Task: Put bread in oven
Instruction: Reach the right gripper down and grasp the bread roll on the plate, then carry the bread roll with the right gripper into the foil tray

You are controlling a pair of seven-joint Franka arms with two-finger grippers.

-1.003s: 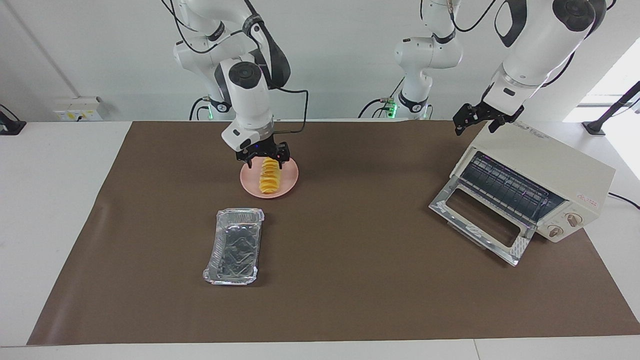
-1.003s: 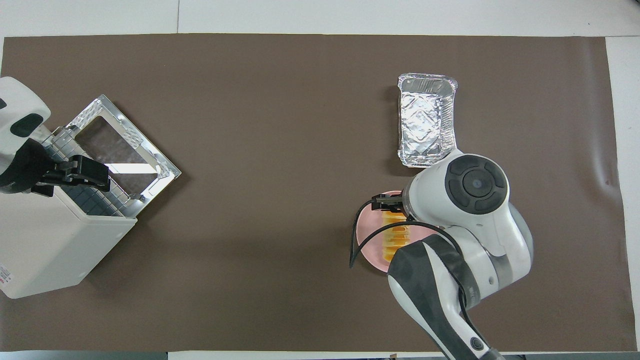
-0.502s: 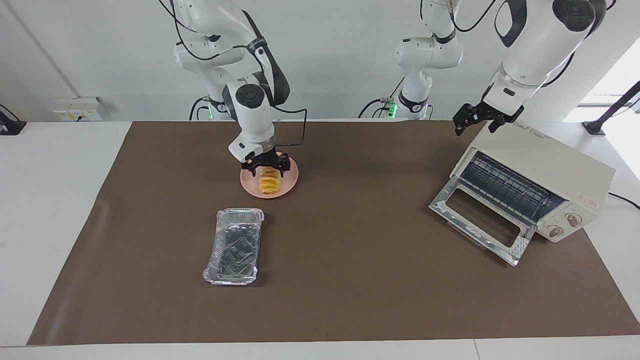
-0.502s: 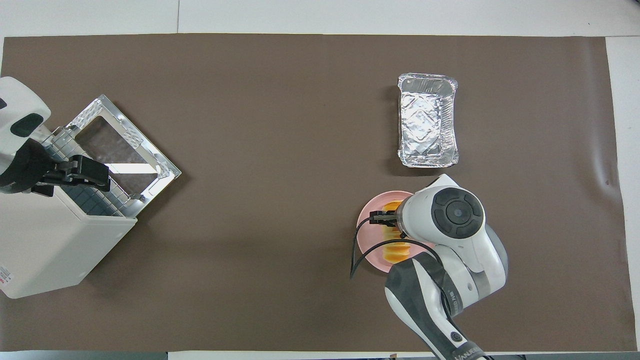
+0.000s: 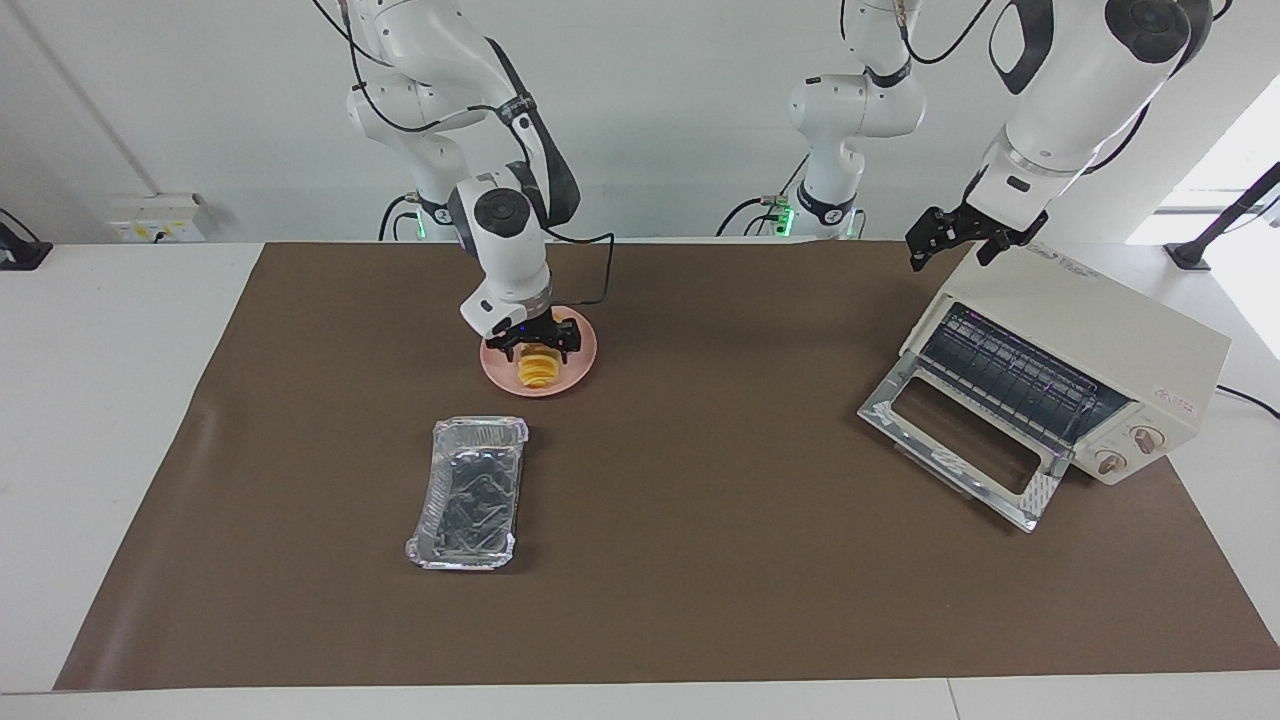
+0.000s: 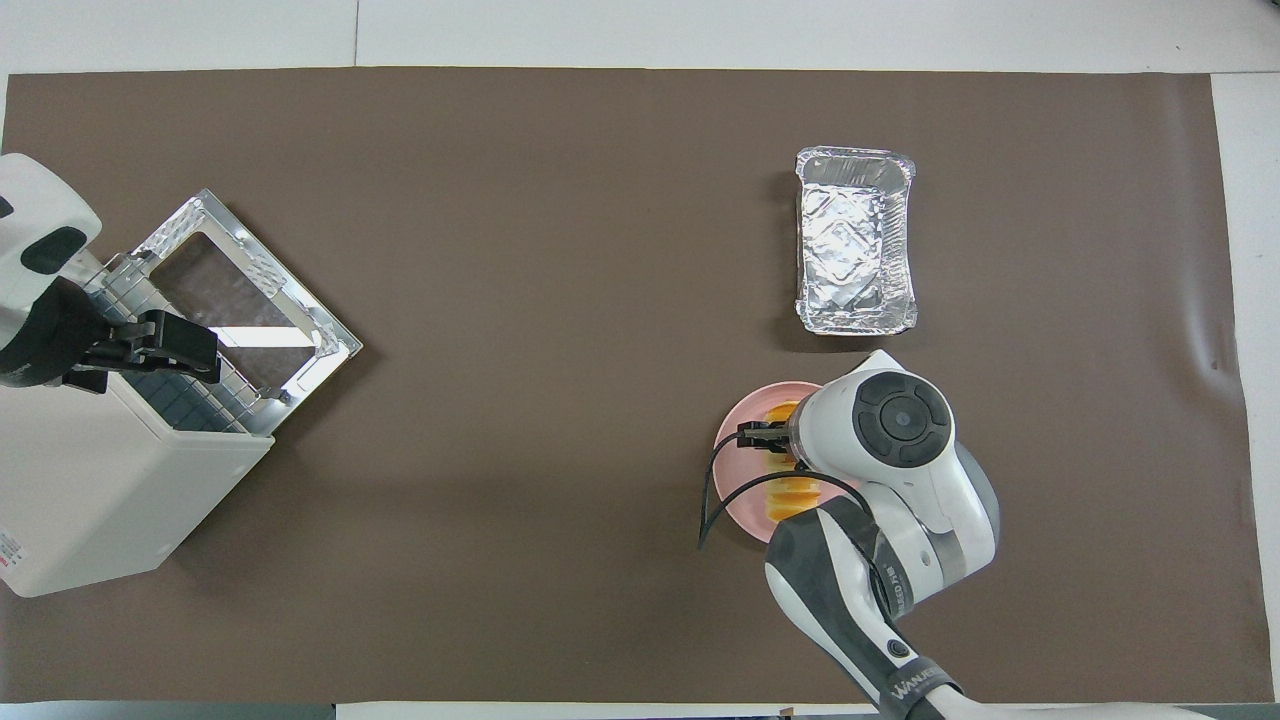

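Observation:
The bread (image 5: pixel 541 372) lies on a round pink plate (image 5: pixel 588 352), toward the right arm's end of the table and near the robots. My right gripper (image 5: pixel 537 345) is low over the plate, open, with a finger on each side of the bread. In the overhead view the right arm hides part of the bread (image 6: pixel 781 411). The oven (image 5: pixel 1100 330) stands at the left arm's end with its glass door (image 5: pixel 960 440) folded down open and the wire rack showing. My left gripper (image 5: pixel 950 260) waits open above the oven's top corner nearest the robots.
A rectangular silver foil tray (image 5: pixel 425 520) sits farther from the robots than the plate, and shows in the overhead view (image 6: pixel 855 240) too. A brown mat (image 5: pixel 700 560) covers the table, with bare mat between plate and oven.
My right gripper has come down over the plate and now straddles the bread. The left arm, oven, plate and foil tray have not moved.

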